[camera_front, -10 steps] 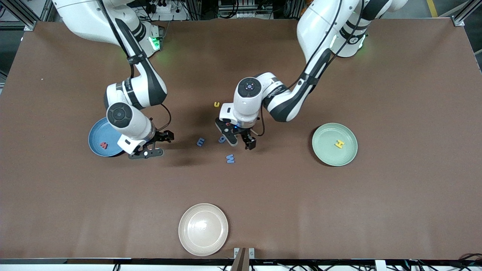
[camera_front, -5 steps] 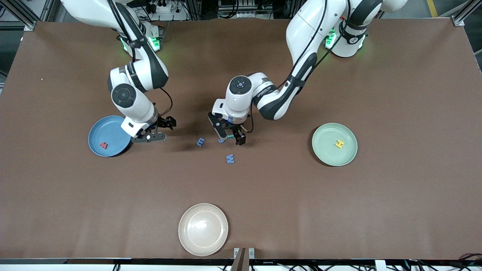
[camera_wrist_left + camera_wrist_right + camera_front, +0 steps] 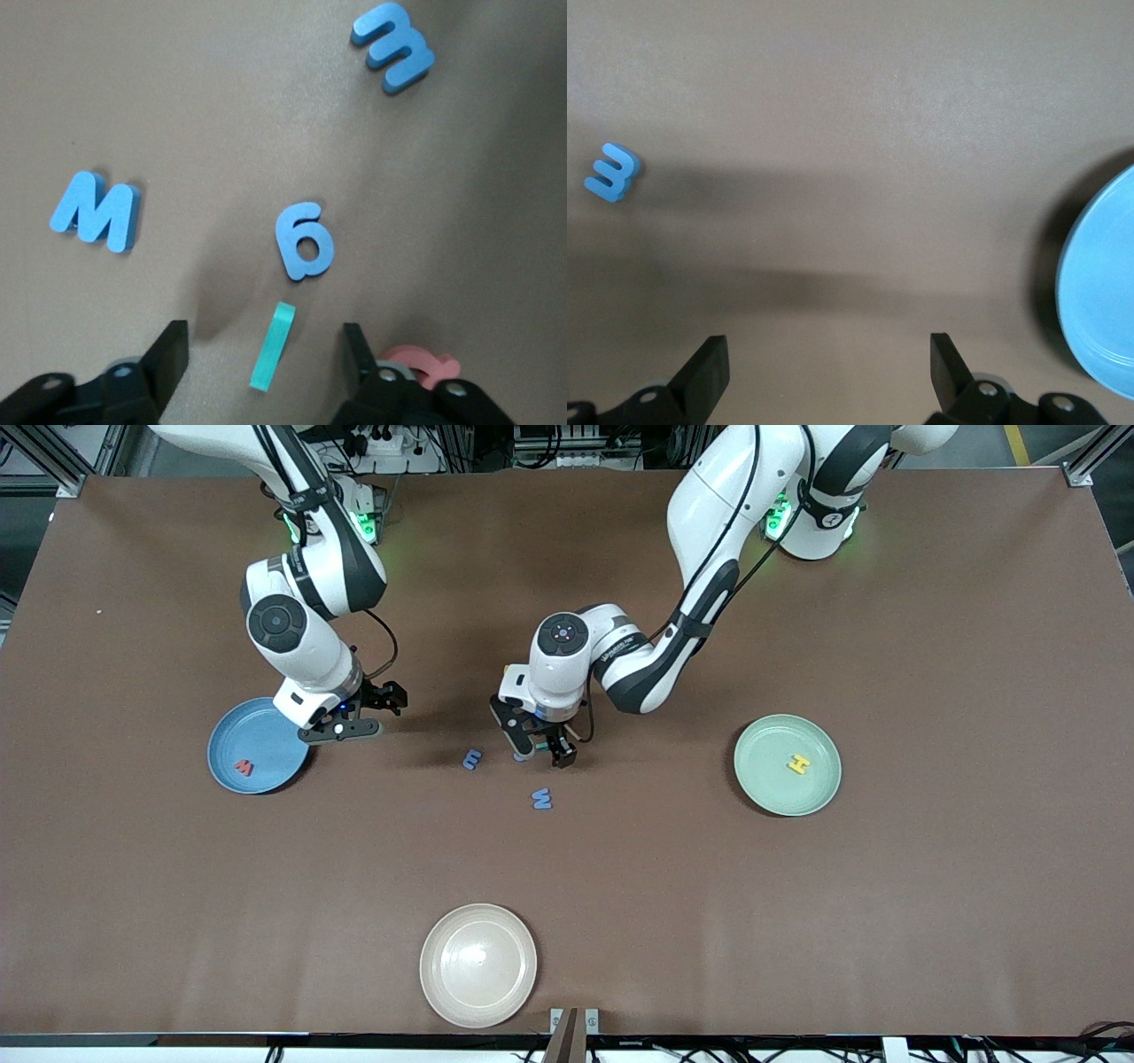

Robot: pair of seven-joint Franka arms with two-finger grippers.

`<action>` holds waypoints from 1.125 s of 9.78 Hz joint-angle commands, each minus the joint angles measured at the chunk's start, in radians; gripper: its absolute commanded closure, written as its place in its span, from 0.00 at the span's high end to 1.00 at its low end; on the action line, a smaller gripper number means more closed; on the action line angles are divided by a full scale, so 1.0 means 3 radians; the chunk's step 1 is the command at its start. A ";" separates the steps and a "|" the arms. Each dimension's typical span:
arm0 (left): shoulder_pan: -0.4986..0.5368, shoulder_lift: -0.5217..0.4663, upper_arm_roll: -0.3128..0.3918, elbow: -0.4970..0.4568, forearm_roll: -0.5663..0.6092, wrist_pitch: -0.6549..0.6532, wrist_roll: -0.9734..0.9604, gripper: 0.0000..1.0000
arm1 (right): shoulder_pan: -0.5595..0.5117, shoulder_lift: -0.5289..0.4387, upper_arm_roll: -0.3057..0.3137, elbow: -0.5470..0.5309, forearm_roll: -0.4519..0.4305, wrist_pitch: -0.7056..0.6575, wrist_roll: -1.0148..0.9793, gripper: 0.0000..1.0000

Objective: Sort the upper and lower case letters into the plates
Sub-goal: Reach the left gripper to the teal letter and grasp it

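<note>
Nearest you, a cream plate [image 3: 478, 965] sits by the table's [image 3: 930, 921] front edge. Mid-table lie blue letters [image 3: 541, 799]. Your left gripper [image 3: 542, 754] straddles a teal letter [image 3: 272, 346], fingers apart. Your right gripper [image 3: 361, 712] hangs open beside the blue plate [image 3: 232, 735]. The green plate [image 3: 787, 765] holds a yellow H [image 3: 799, 763].

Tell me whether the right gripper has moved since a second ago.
Yes. The right gripper has drawn back toward the robots' bases, now level with the farther rim of the blue plate.
</note>
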State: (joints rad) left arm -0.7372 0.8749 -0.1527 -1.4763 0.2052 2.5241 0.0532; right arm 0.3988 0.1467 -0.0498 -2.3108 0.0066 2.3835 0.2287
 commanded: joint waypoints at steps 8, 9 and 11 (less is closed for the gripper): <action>-0.0013 -0.0154 0.0039 0.0084 0.0093 -0.0546 -0.0045 0.00 | 0.0016 -0.0070 0.0007 -0.0065 0.0162 0.0016 0.0046 1.00; 0.0124 -0.0282 0.0034 0.0079 0.0093 -0.0843 -0.0024 0.00 | 0.0016 -0.0059 0.0007 -0.0049 0.0167 0.0016 0.0046 1.00; 0.0472 -0.0608 0.0018 0.0063 0.0083 -0.1583 0.0027 0.00 | 0.0097 0.0027 0.0007 0.0113 0.0248 0.0006 0.0284 1.00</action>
State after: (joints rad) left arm -0.6673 0.7850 -0.1379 -1.4245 0.2058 2.1748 0.0531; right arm 0.4013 0.1476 -0.0474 -2.3053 0.0541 2.3876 0.2569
